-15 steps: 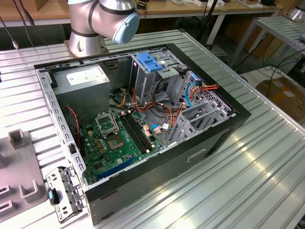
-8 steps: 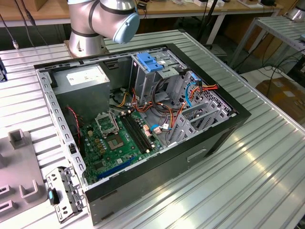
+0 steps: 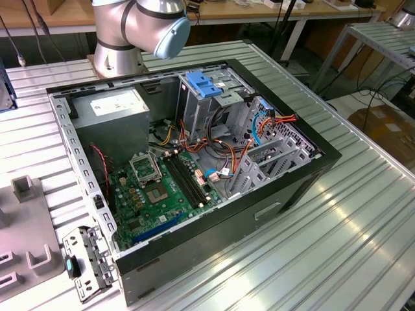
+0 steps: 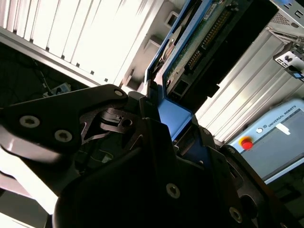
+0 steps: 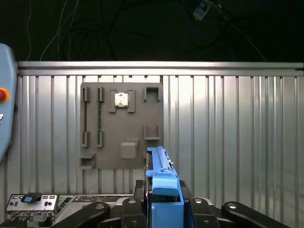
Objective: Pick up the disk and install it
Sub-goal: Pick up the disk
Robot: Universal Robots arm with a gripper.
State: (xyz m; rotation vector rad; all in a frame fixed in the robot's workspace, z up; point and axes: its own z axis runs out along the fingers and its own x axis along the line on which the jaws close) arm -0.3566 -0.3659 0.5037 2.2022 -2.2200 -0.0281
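The ribbed metal table [image 3: 363, 214] carries the open computer case [image 3: 214, 233]; we cannot tell how the case lies from the claw. Beyond the claw's tips and well apart from them, a grey fixture plate [image 5: 107, 137] lies flat on the table.

The claw [image 5: 164, 202] is closed around the disk [image 5: 161, 183]. The disk stands edge-on between the black fingers [image 4: 95, 118], clear of the table, and reaches out past the tips. In the second wrist view we see its blue rails [image 4: 178, 114] where the fingers meet it, with the green circuit board [image 4: 187, 57] and the connector pins [image 4: 211, 31] further out from the claw.

We judge the disk dense for its size and fully stiff, so it should not flex in the grip, but a knock or a drop could harm it. Its bare metal faces would likely slide under the fingers, while the plastic rails give a surer hold. We would grip across the railed sides, as the claw does now, and keep off the exposed board and pins.
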